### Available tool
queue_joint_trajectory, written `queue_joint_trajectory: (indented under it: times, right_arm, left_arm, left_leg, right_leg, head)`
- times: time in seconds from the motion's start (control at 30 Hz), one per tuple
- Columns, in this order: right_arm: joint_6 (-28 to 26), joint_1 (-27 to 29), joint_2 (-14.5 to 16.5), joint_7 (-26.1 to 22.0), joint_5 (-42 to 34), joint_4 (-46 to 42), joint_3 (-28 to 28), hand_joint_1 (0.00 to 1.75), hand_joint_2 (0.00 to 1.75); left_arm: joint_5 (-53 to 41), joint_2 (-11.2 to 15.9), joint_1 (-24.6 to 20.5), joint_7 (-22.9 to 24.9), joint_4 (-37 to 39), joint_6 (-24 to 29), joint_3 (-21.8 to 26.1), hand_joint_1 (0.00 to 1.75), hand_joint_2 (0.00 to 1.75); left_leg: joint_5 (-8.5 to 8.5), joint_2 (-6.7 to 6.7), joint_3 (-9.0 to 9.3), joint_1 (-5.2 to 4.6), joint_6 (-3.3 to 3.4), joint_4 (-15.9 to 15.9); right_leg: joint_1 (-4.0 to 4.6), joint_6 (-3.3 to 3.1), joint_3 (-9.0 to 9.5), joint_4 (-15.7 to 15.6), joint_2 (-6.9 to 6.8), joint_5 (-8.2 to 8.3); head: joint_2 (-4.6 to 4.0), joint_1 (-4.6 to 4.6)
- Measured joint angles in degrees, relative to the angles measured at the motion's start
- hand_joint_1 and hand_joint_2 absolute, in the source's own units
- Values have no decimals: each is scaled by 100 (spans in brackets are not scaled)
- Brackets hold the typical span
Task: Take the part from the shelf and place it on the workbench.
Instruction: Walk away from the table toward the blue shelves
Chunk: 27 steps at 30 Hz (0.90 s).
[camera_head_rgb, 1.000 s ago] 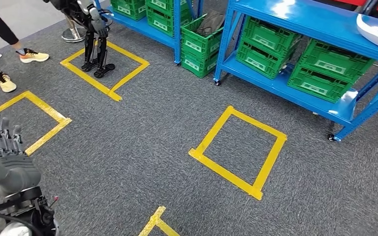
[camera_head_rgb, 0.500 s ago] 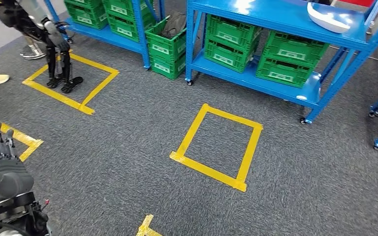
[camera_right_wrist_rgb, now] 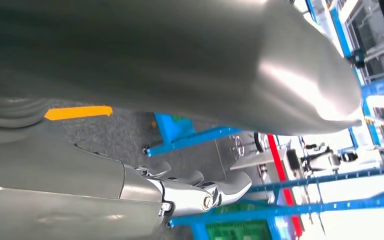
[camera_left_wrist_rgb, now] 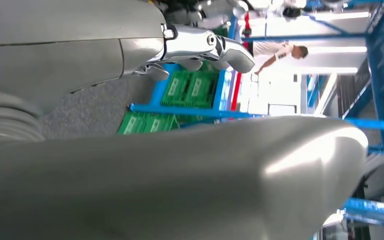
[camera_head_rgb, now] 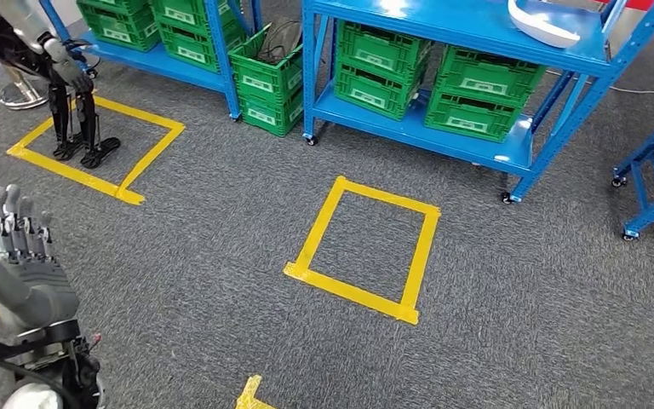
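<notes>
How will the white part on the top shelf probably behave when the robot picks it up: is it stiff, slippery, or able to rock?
The white part looks like a moulded shell with a smooth, glossy surface, so it is probably stiff and may be slippery in a hand. Its outline is curved, so it could rock or slide on the blue shelf if pushed. It seems thin, so likely light for its size.

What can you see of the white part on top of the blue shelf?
The white part is a smooth, glossy shell, plastic by its look, curved like a shallow dish with a pale blue-grey inside. It lies flat on the top deck of the blue shelf, near that deck's right end, above the green crates. The picture's top edge cuts part of it off. Nothing but the shelf touches it; no hand is near.
</notes>
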Motion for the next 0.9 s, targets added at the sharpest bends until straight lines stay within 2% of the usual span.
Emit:
queue_joint_trajectory:
  times: [0.03,0.1,0.13,0.17,0.2,0.23,0.27,0.3,0.33,0.37,0.4,0.43,0.47,0.5,0.53,0.6,0.63,0.7,0.77,0.8,0.83,0.87,0.9]
  right_arm:
    - [-4,-1,-1,0,3,-3,0,0,0]
    - [-15,4,-1,-1,9,-10,1,0,0]
    - [-20,8,0,-2,10,-15,1,0,0]
    - [-23,8,2,-2,10,-22,2,0,0]
    - [-23,6,3,-2,10,-28,2,0,0]
    - [-25,5,8,0,9,-31,4,0,0]
    - [-25,4,11,3,7,-31,7,0,0]
    - [-26,5,14,6,5,-31,9,0,0]
    - [-28,9,18,8,4,-30,13,0,0]
    - [-29,11,19,10,4,-30,16,0,0]
    - [-33,11,19,13,4,-30,20,0,0]
    - [-36,11,20,15,4,-29,24,0,0]
    - [-39,9,20,16,4,-30,26,0,0]
    - [-42,8,20,20,4,-30,28,0,0]
    - [-44,8,20,25,3,-30,30,0,0]
    - [-45,21,19,33,2,-31,32,0,0]
    - [-46,28,19,34,2,-32,32,0,0]
    - [-46,24,11,33,3,-34,31,0,0]
    - [-47,12,6,33,3,-31,32,0,0]
    - [-52,9,6,34,3,-26,32,0,0]
    - [-62,13,9,39,0,-21,33,0,0]
    - [-76,17,9,52,-3,-18,34,0,0]
    - [-97,18,9,71,-8,-16,34,0,0]
  left_arm:
    - [0,4,0,4,-2,-3,-4,0,0]
    - [0,12,-3,9,-8,-9,-10,0,0]
    - [-1,15,-8,11,-12,-10,-15,0,0]
    - [-3,20,-14,9,-18,-11,-19,0,0]
    - [-5,28,-18,10,-22,-12,-24,0,0]
    - [-6,36,-14,13,-22,-11,-31,0,0]
    - [-7,43,-4,15,-21,-11,-36,0,0]
    - [-5,48,6,19,-18,-10,-42,0,0]
    - [-4,51,14,21,-16,-8,-47,0,0]
    - [-4,54,17,21,-16,-7,-51,0,0]
    - [-4,56,16,21,-16,-6,-55,0,0]
    - [-4,58,14,21,-16,-4,-58,0,0]
    - [-4,59,15,22,-15,-2,-63,0,0]
    - [-5,62,15,23,-16,0,-69,0,0]
    - [-8,64,14,21,-18,2,-75,0,0]
    - [-12,69,6,21,-24,3,-85,0,0]
    - [-14,70,-1,20,-25,3,-88,0,0]
    - [-15,69,-9,19,-31,1,-91,0,0]
    - [-17,68,-4,19,-36,-1,-91,0,0]
    - [-17,67,2,21,-36,0,-92,0,0]
    - [-16,68,7,24,-36,1,-93,0,0]
    - [-16,68,8,26,-35,3,-95,0,0]
    - [-15,68,7,27,-36,7,-96,0,0]
  left_leg:
    - [-14,48,17,-2,-26,-5]
    - [-44,143,50,2,-85,-24]
    - [-78,111,55,9,-114,0]
    - [-160,17,21,15,-137,109]
    - [-286,-112,-75,21,-156,332]
    - [-443,-254,-233,29,-167,671]
    - [-592,-335,-425,31,-175,1050]
    - [-674,-369,-599,31,-180,1354]
    - [-654,-384,-704,31,-182,1490]
    - [-520,-397,-700,32,-179,1396]
    - [-307,-427,-600,35,-169,1107]
    - [-112,-517,-447,44,-156,737]
    - [14,-634,-298,57,-147,398]
    - [66,-732,-182,62,-137,179]
    - [49,-801,-123,60,-128,83]
    - [40,-748,-86,45,-96,53]
    - [50,-693,-73,49,-73,28]
    - [60,-576,-31,69,-18,-21]
    - [45,-450,-13,56,25,-32]
    - [35,-395,-11,46,41,-32]
    - [24,-346,-6,37,48,-31]
    - [12,-305,4,29,52,-31]
    - [0,-273,21,23,50,-31]
  right_leg:
    - [32,-32,43,-109,-50,-1]
    - [39,-77,87,-154,73,8]
    - [24,-99,140,-197,130,26]
    - [2,-122,198,-242,187,45]
    - [-22,-144,256,-281,244,66]
    - [-29,-158,262,-294,301,69]
    - [-33,-172,265,-295,365,66]
    - [-33,-180,266,-291,433,63]
    - [-33,-182,269,-285,506,53]
    - [-34,-176,274,-273,581,41]
    - [-37,-164,282,-254,657,24]
    - [-43,-145,286,-229,728,1]
    - [-43,-118,276,-192,795,-23]
    - [-49,-85,252,-161,853,-37]
    - [-60,-49,221,-138,905,-43]
    - [-90,26,168,-129,1013,-26]
    - [-95,56,138,-107,995,-38]
    - [-85,119,-28,177,754,-184]
    - [-95,169,-400,869,460,-461]
    - [-107,183,-590,1214,407,-561]
    - [-114,189,-714,1420,382,-580]
    - [-116,185,-734,1419,373,-500]
    - [-111,167,-628,1182,369,-327]
  head:
    - [0,-2]
    - [0,1]
    - [0,-5]
    - [0,-21]
    - [0,-49]
    - [0,-91]
    - [0,-129]
    - [0,-160]
    - [0,-186]
    - [0,-204]
    - [0,-223]
    - [0,-242]
    - [0,-256]
    - [0,-263]
    - [0,-267]
    - [0,-265]
    - [0,-265]
    - [0,-204]
    - [0,-119]
    - [0,-96]
    - [0,-80]
    - [0,-68]
    - [0,-56]
